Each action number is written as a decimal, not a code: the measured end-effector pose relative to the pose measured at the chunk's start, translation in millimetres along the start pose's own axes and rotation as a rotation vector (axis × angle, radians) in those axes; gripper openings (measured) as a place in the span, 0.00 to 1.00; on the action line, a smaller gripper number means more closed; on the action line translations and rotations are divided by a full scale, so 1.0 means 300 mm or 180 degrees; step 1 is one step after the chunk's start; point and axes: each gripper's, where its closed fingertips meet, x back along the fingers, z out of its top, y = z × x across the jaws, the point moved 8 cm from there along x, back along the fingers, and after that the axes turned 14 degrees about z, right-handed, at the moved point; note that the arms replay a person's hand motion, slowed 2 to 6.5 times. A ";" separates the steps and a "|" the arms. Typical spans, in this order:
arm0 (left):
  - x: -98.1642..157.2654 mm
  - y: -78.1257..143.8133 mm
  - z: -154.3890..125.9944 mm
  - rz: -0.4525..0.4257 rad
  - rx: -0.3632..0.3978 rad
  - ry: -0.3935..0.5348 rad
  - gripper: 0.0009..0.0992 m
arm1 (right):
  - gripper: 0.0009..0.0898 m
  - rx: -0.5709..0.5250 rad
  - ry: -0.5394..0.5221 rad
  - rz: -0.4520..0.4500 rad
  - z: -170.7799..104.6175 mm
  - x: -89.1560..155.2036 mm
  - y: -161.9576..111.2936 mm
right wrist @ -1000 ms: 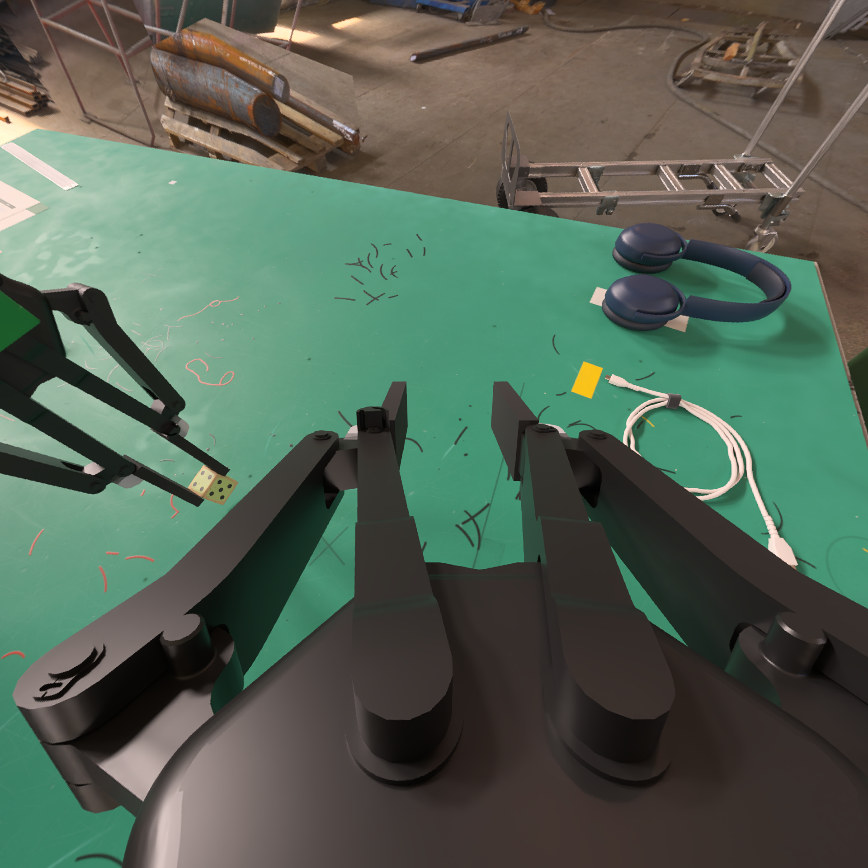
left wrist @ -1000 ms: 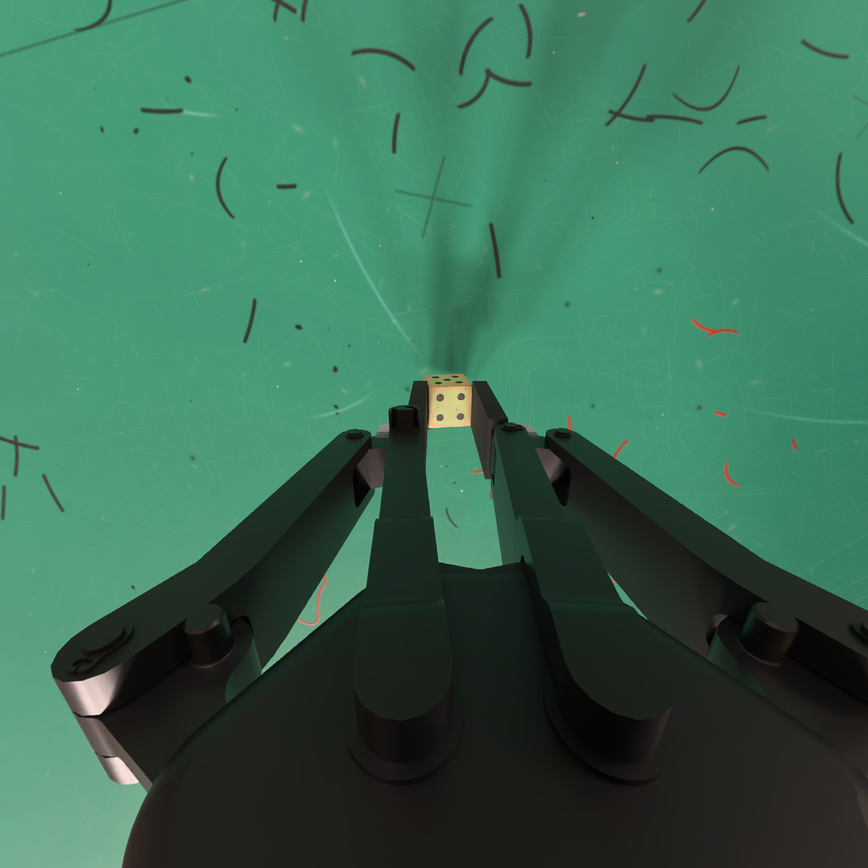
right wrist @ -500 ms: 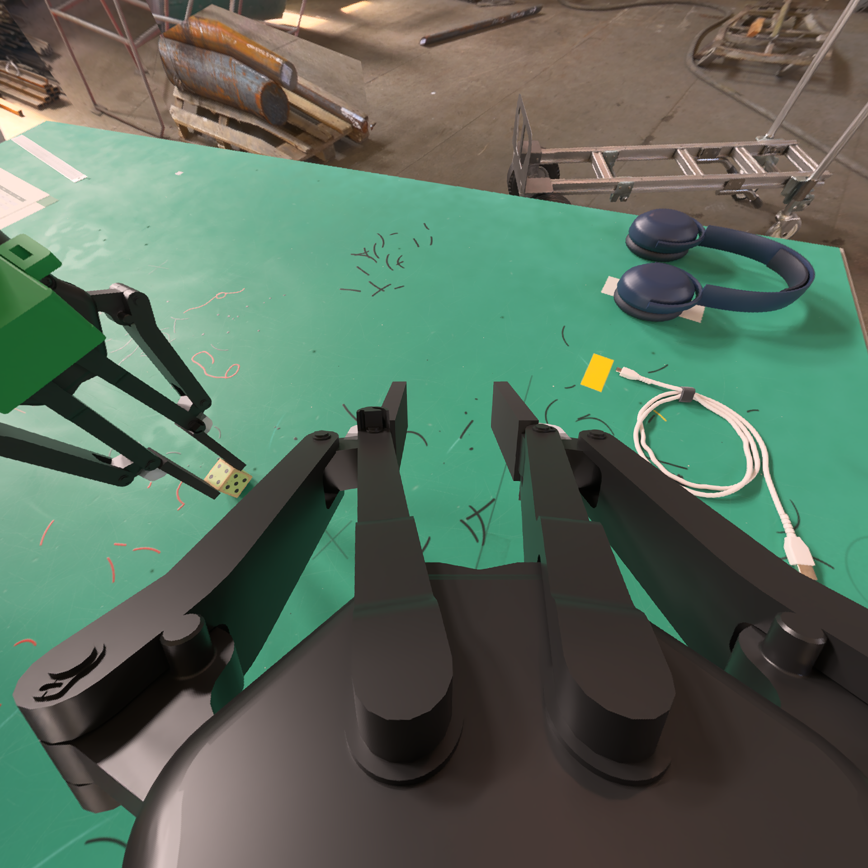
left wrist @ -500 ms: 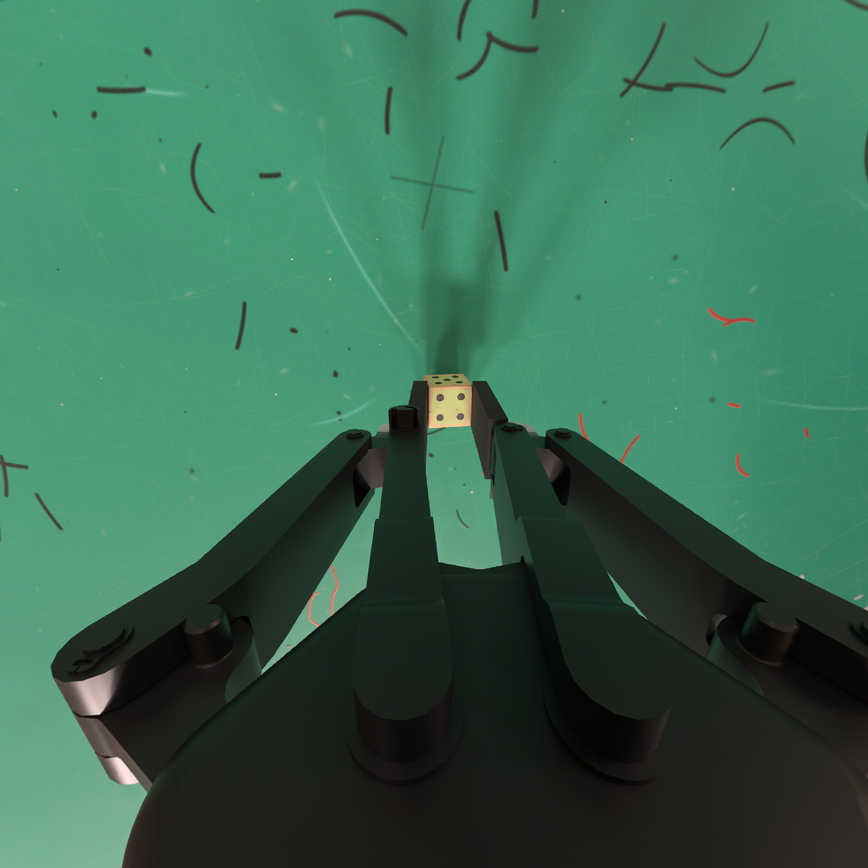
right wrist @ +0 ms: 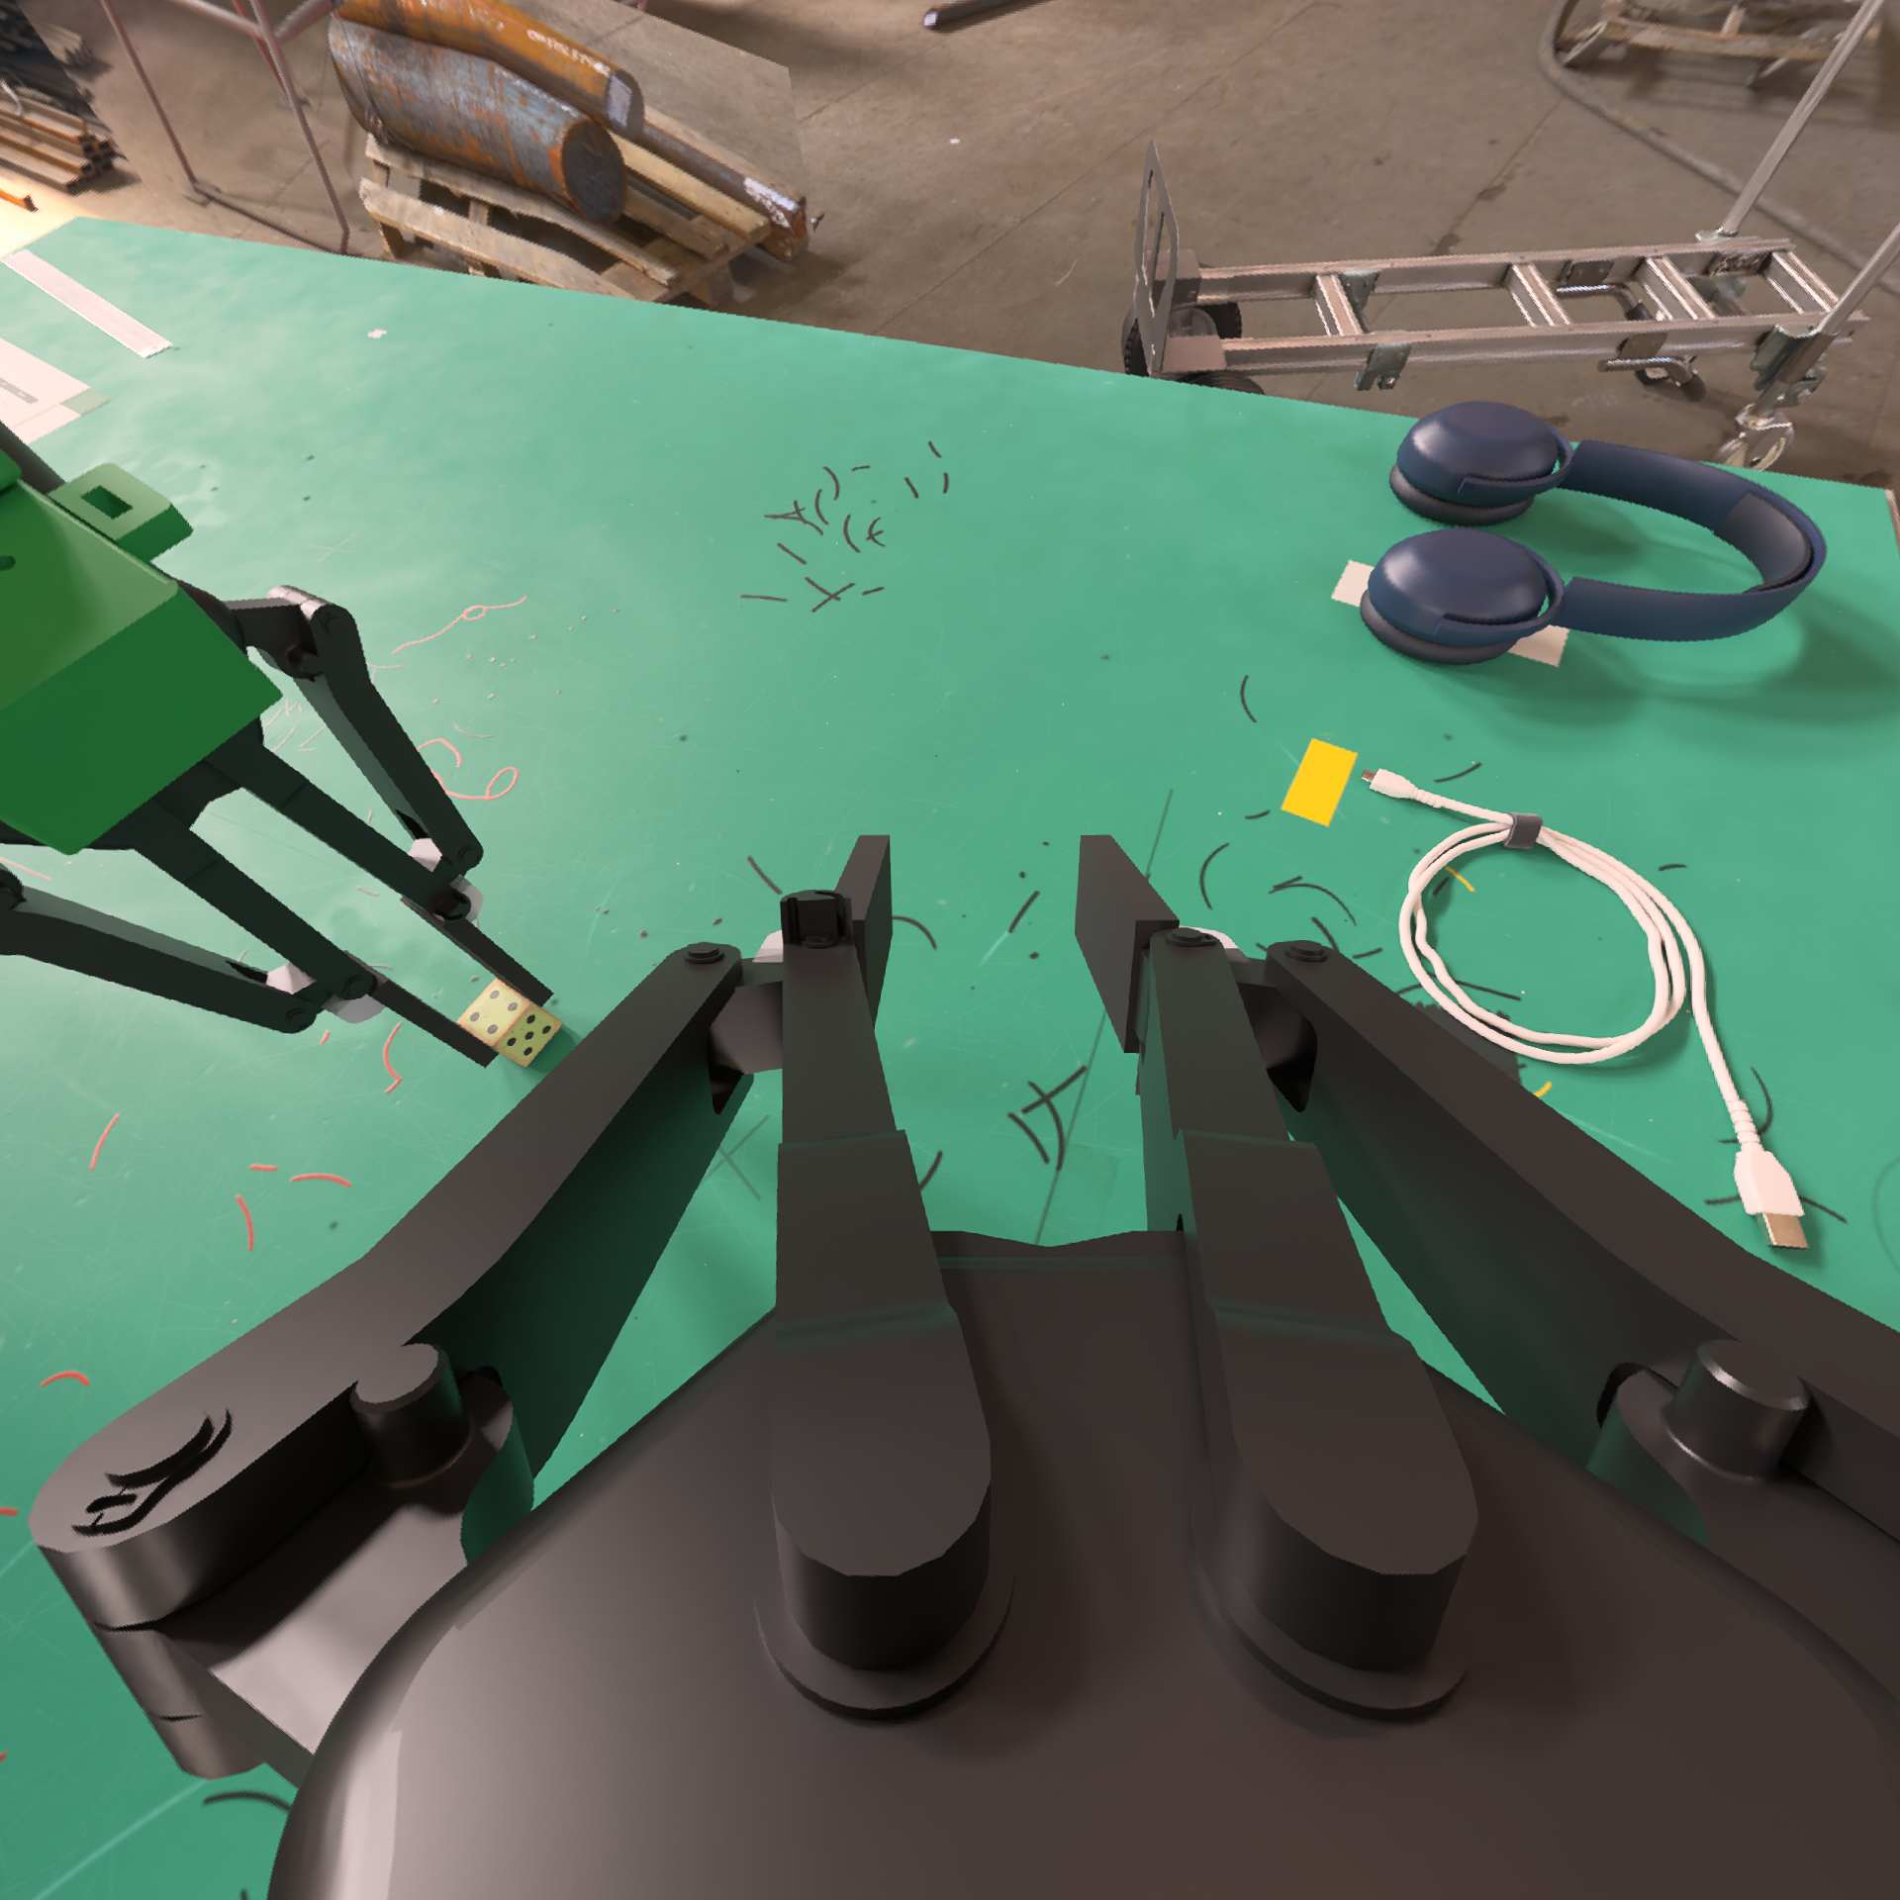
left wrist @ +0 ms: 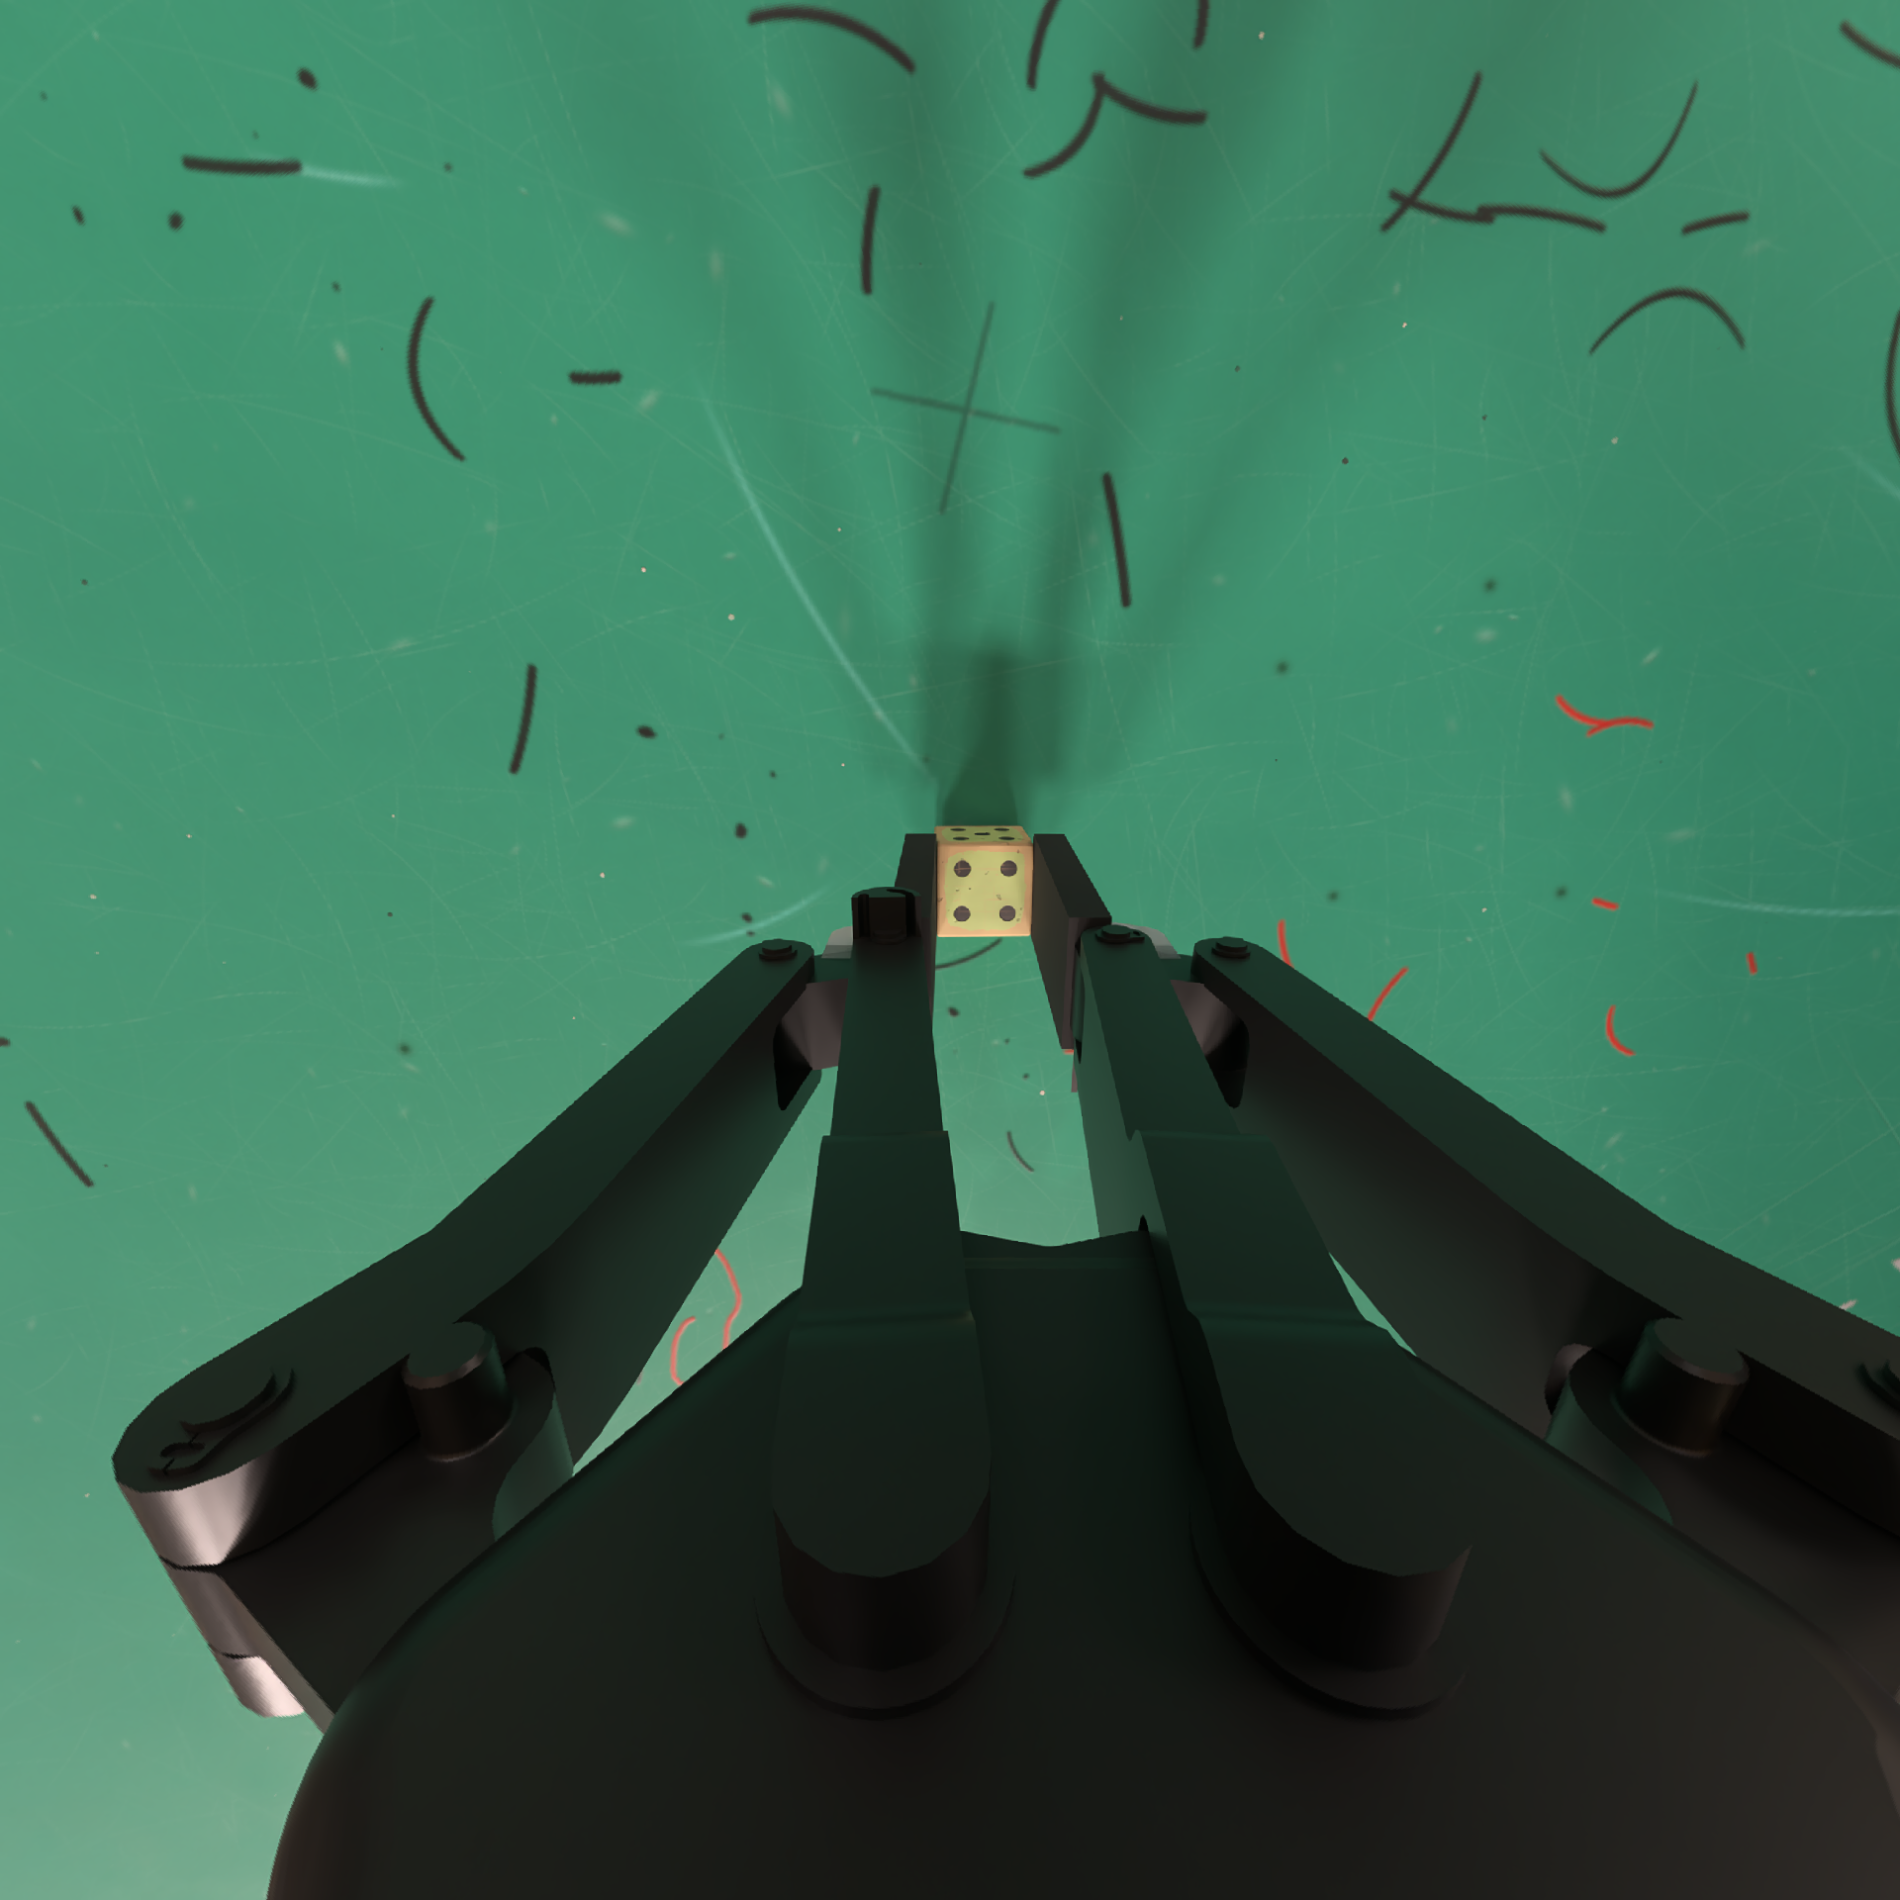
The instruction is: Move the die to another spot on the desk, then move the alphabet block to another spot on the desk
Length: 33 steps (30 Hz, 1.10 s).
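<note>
A: Where is the small pale yellow die with black dots [left wrist: 982, 884]?

B: It sits tight between the two black fingers of the left tool [left wrist: 984, 886]. The tool is squeezing it from both sides. A side with four dots faces the camera.

A: Is it up in the air?

B: It is right down by the green counter with black and red scribbles [left wrist: 514, 576]. In the right wrist view the die [right wrist: 511, 1022] looks like it touches the counter [right wrist: 637, 535], but I cannot tell for sure.

A: What about the right tool [right wrist: 982, 905]?

B: Its fingers are spread apart with nothing between them. It hangs above the counter, near the die.

A: What else is there?

B: A pair of dark blue headphones [right wrist: 1583, 545] lies far off on the right side. Closer in lie a little flat yellow rectangle [right wrist: 1319, 781] and, just beside it, a coiled white cable with plugs [right wrist: 1573, 956].

A: And the alphabet block?

B: I cannot see it in either view.
</note>
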 end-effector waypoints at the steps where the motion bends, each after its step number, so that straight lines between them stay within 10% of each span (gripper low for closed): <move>1: -0.001 -0.001 0.001 -0.0009 0.0007 0.0002 0.25 | 0.54 -0.0001 -0.0005 0.0000 -0.001 -0.001 0.001; 33: -0.016 -0.004 0.007 -0.0048 -0.0001 0.0074 0.31 | 0.54 -0.0053 -0.0067 0.0090 -0.008 -0.016 0.016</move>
